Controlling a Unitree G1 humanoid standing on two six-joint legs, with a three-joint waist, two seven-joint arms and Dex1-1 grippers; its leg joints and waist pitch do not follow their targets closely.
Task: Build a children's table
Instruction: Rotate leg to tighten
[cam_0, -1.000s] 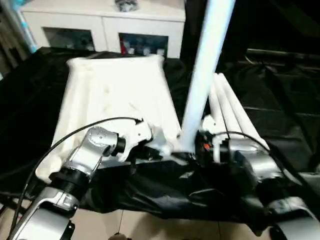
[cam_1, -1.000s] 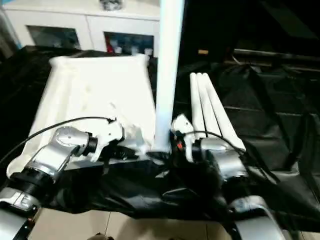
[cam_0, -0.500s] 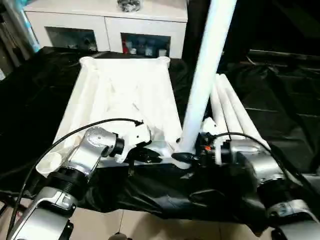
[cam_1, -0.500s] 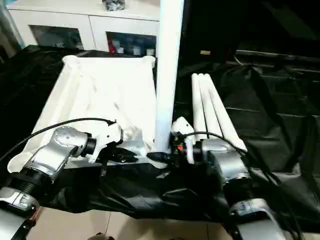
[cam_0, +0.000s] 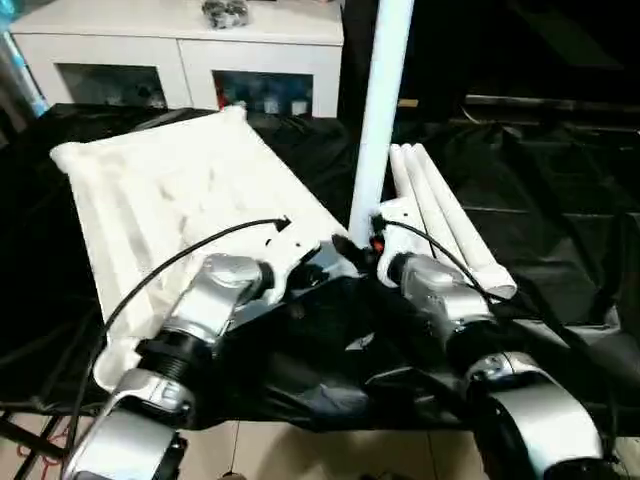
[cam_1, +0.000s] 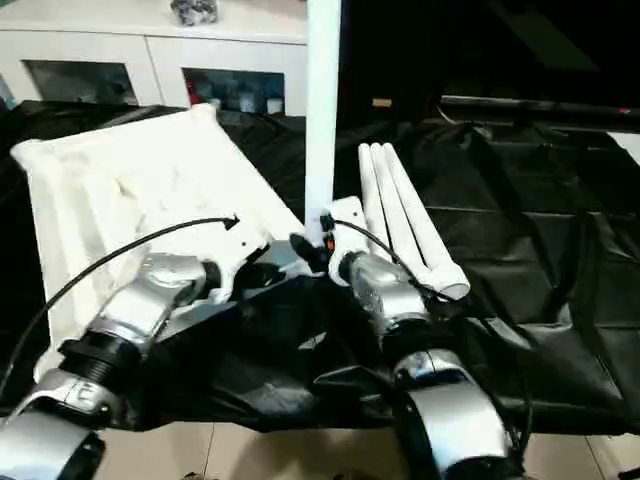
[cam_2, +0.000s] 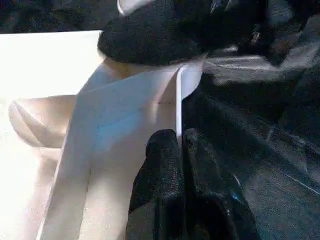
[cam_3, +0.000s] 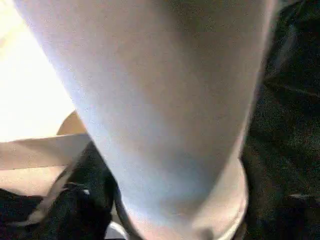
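The tabletop (cam_0: 170, 200) lies underside up on a black cloth (cam_0: 560, 200), with one leg (cam_0: 382, 110) upright at its near corner and three spare legs (cam_0: 440, 215) beside. The left gripper (cam_2: 179, 150) is closed on a thin rib; the right gripper is partly open around the upright leg. The plastic looks light, stiff and slippery, so hold the leg low; a white cabinet (cam_0: 180, 60) stands behind.

One white tabletop (cam_0: 170, 190) lies on the black-draped work surface (cam_0: 560, 230). Four white legs: one upright leg (cam_0: 383, 100) stands at the tabletop's near right corner, and three loose legs (cam_0: 440, 215) lie side by side just right of it.
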